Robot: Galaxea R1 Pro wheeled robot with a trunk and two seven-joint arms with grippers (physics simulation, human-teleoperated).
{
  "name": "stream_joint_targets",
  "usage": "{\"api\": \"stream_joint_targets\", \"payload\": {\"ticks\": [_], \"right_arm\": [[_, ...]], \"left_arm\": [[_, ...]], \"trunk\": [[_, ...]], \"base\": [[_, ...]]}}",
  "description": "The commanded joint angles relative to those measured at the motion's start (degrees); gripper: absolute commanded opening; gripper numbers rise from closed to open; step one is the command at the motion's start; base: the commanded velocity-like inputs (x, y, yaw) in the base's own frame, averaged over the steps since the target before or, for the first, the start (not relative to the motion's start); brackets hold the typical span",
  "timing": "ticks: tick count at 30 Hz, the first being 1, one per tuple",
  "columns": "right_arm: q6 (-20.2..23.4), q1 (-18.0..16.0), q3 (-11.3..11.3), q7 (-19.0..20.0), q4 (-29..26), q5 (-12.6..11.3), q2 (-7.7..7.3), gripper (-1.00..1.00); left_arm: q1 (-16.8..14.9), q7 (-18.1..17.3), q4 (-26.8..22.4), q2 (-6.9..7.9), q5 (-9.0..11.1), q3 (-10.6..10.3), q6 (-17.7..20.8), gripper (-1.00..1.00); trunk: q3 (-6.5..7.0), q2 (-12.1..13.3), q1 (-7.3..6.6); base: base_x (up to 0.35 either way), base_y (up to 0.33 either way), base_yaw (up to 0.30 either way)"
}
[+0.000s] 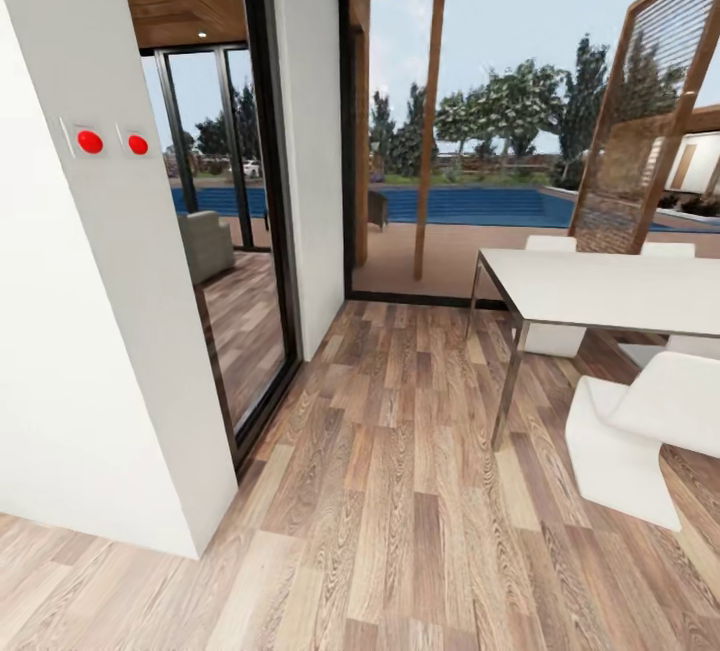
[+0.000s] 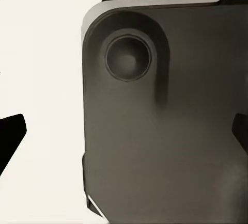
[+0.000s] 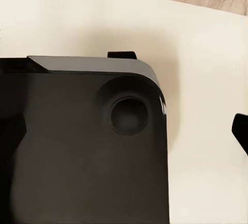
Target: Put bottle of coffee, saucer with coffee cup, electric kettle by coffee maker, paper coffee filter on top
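Bright daylight through the glass wall (image 1: 520, 131), soft render, wrist views overexposed, blurry, dark-shadowed

The floor (image 1: 400, 491) was of wood planks in brown and grey tones. On it stood a white table (image 1: 600, 286) with thin metal legs, and white chairs (image 1: 640, 431) were placed around it, one near the front corner. A white wall (image 1: 90, 351) met the floor at the left side.
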Motion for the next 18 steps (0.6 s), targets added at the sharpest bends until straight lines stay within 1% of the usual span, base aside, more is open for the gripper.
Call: {"api": "stream_joint_targets", "payload": {"ticks": [1, 9, 17, 18], "right_arm": [[0.0, 0.0, 0.0, -0.2, -0.1, 0.1, 0.01, 1.00], [-0.1, 0.0, 0.0, -0.2, -0.1, 0.1, 0.02, 1.00], [-0.1, 0.0, 0.0, -0.2, -0.1, 0.1, 0.03, 1.00], [-0.1, 0.0, 0.0, -0.2, -0.1, 0.1, 0.02, 1.00]], "left_arm": [[0.0, -0.1, 0.0, 0.04, 0.1, 0.1, -0.2, 1.00], [-0.1, 0.0, 0.1, 0.08, 0.2, 0.1, -0.2, 1.00], [-0.1, 0.0, 0.1, 0.03, 0.2, 0.1, -0.2, 1.00], [-0.1, 0.0, 0.1, 0.03, 0.2, 0.1, -0.1, 1.00]], "trunk": [[-0.09, 0.0, 0.00], [-0.53, 0.0, 0.00], [-0.76, 0.0, 0.00], [-0.61, 0.4, -0.22]], "base": [[0.000, 0.000, 0.158], [0.000, 0.000, 0.210], [0.000, 0.000, 0.267], [0.000, 0.000, 0.274]]}}
